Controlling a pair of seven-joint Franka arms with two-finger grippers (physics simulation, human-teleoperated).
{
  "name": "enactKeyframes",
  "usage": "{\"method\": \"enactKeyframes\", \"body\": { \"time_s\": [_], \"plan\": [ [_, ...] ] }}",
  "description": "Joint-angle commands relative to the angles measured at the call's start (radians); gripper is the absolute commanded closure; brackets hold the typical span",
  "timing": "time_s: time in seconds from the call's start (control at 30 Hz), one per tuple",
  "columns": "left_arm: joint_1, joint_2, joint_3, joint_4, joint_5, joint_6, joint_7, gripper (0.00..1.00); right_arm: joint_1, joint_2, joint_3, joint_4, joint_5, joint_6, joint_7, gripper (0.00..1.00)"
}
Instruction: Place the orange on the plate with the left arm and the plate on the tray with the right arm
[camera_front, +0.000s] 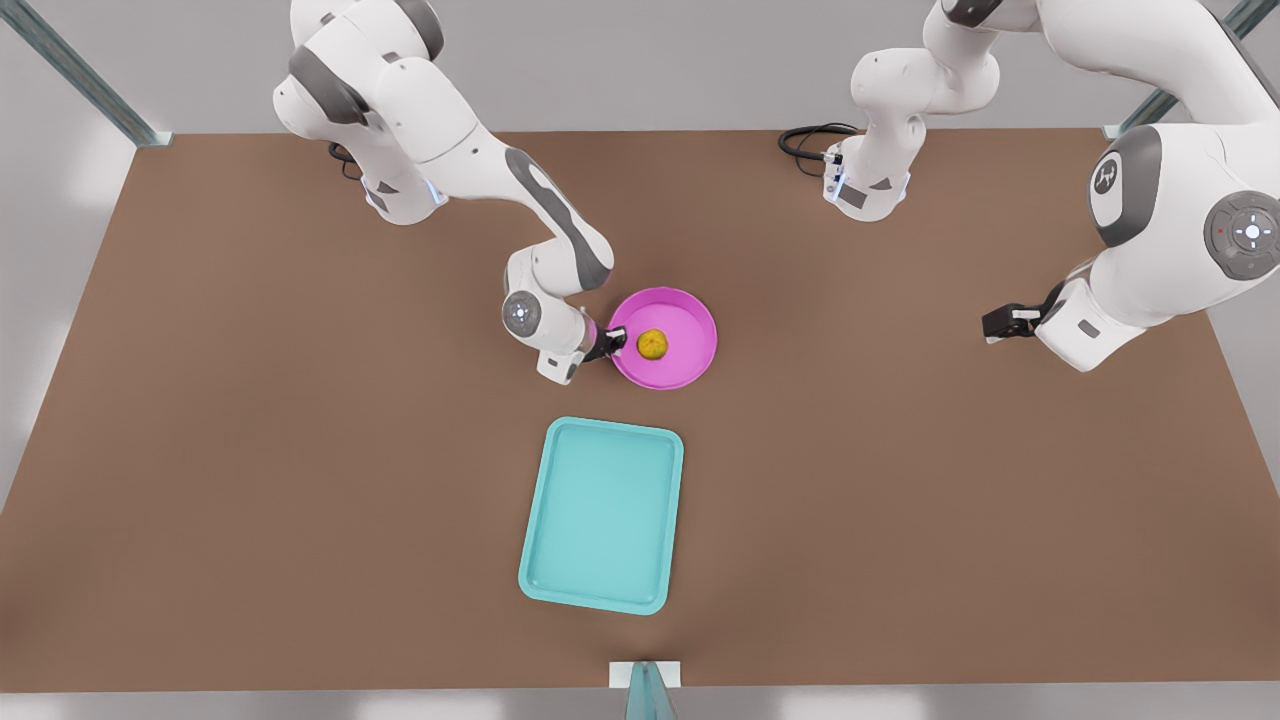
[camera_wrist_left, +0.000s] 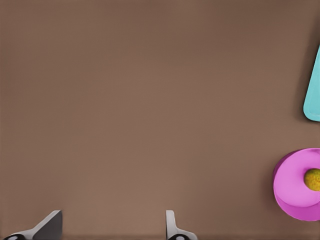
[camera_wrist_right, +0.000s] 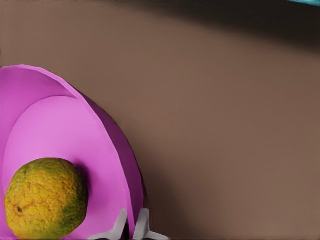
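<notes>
We see a brown desk (camera_front: 250, 450) with three things on it. The pink plate (camera_front: 690, 345) sits near the middle of the desk. The orange (camera_front: 652, 344) lies inside the plate, about in its middle. The orange is round, so it has no long side.

The blue tray (camera_front: 602, 515) lies flat on the desk, just in front of the plate and apart from it. Its long side runs from the plate toward the near edge of the desk, leaning a little to one side. Bare desk lies between plate and tray.

The right tool (camera_front: 612, 343) is at the plate's rim, on the front view's left side. In the right wrist view its fingers (camera_wrist_right: 120, 225) are pinched on the plate's (camera_wrist_right: 55, 130) rim, one inside and one outside. The orange (camera_wrist_right: 46, 197) is close beside them, but we cannot tell if it touches them.

The left tool (camera_front: 998, 324) hangs over the bare desk at the front view's right, well apart from the plate. In the left wrist view its fingers (camera_wrist_left: 50, 226) are wide apart and hold nothing. That view also has the plate (camera_wrist_left: 292, 187), the orange (camera_wrist_left: 313, 179) and a corner of the tray (camera_wrist_left: 314, 95) far off

A black cable (camera_front: 805, 140) lies by an arm's base at the back
</notes>
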Motion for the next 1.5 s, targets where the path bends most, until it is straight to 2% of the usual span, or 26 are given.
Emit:
{"method": "enactKeyframes", "body": {
  "time_s": [0.0,0.27,0.57,0.8,0.93,1.17,1.2,1.23,1.47],
  "plan": [
    [0.0,-0.001,0.0,0.0,0.0,-0.003,0.007,0.0,0.001,-0.004,0.0,0.003,-0.003,-0.005,0.003,0.79],
    [0.0,-0.001,0.0,0.0,-0.001,-0.003,0.007,0.0,-0.021,-0.049,-0.002,0.016,-0.003,-0.009,0.007,0.79],
    [0.0,-0.001,0.0,0.0,0.0,-0.003,0.007,0.0,-0.238,-0.033,-0.003,0.148,-0.003,-0.141,0.003,0.79],
    [0.0,-0.001,0.0,0.0,0.0,-0.004,0.007,0.0,-0.292,0.08,-0.011,0.286,-0.002,-0.12,0.009,0.79],
    [0.0,-0.001,0.0,0.0,0.0,-0.005,0.007,0.0,-0.294,0.154,-0.049,0.394,-0.006,-0.124,0.007,0.79],
    [0.0,-0.001,0.0,0.0,0.0,-0.005,0.007,0.0,-0.321,0.188,-0.081,0.455,-0.019,-0.137,0.001,0.79],
    [0.0,-0.001,0.0,0.0,0.0,-0.005,0.007,0.0,-0.318,0.192,-0.081,0.457,-0.017,-0.135,0.003,0.74],
    [0.0,-0.001,0.0,0.0,0.0,-0.005,0.007,0.0,-0.315,0.192,-0.081,0.458,-0.017,-0.135,0.01,0.0],
    [0.0,0.001,0.003,0.0,0.0,-0.005,0.007,0.0,-0.305,0.192,-0.08,0.467,-0.017,-0.137,0.012,0.0]
  ]
}}
